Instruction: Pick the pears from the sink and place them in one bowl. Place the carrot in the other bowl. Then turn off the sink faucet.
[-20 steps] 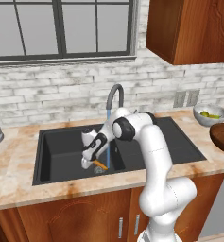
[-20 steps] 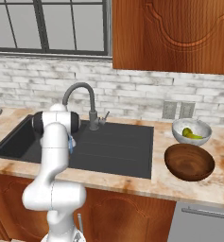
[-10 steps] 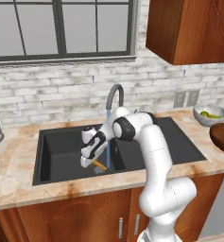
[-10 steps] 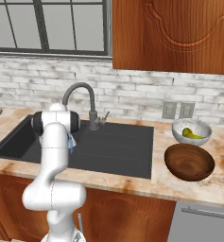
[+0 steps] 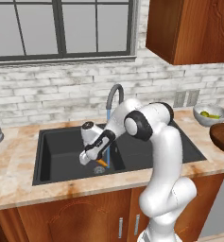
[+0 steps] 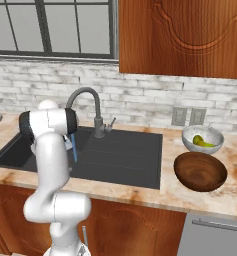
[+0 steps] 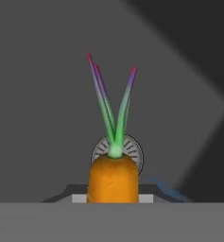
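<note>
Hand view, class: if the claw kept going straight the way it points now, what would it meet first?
The claw is shut on the carrot. Beyond it lies the round steel drain in the sink floor; it would probably meet that first, though depth is unclear.

I see the orange carrot [image 7: 113, 179] down in the black sink [image 5: 61, 151] by the drain. Both pears [image 6: 202, 142] lie in the grey bowl [image 6: 190, 142]; the brown bowl [image 6: 200, 172] sits beside it.

Both base views flank the sink [image 5: 61, 151]; hand view looks in close.
</note>
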